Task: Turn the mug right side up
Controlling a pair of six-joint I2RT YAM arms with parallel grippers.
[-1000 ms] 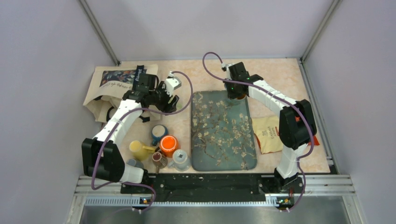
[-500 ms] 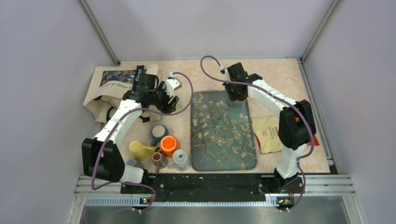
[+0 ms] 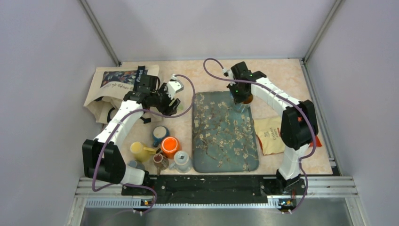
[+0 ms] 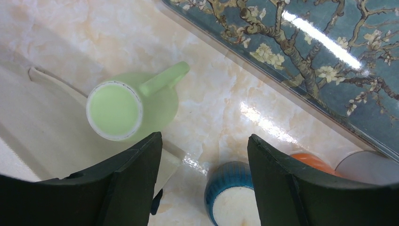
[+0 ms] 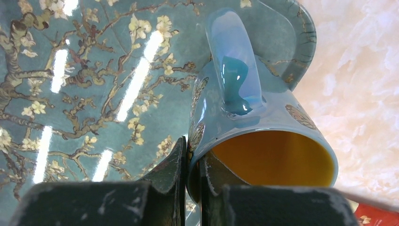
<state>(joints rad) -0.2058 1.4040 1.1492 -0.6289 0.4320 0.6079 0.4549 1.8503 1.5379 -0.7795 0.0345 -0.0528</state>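
A light blue mug [image 5: 254, 108] with a yellow-orange inside and a handle on top is tilted over the far right corner of the blossom-patterned tray [image 5: 94, 70]. My right gripper [image 5: 194, 165] is shut on the mug's rim, one finger inside and one outside. In the top view the mug [image 3: 245, 100] sits under the right gripper [image 3: 242, 96] at the tray's far edge [image 3: 221, 94]. My left gripper [image 4: 204, 160] is open and empty, above the table between an upside-down green mug [image 4: 127, 106] and a blue cup [image 4: 233, 193].
Several cups stand left of the tray near the front: yellow [image 3: 139, 150], blue [image 3: 160, 134], orange [image 3: 170, 146], brown [image 3: 160, 161] and grey [image 3: 181, 161]. A cloth bag [image 3: 108, 89] lies at the far left. A snack packet [image 3: 269, 135] lies right of the tray.
The right gripper has shifted slightly right and rotated, tipping the blue mug so its orange inside shows. The left gripper has barely moved.
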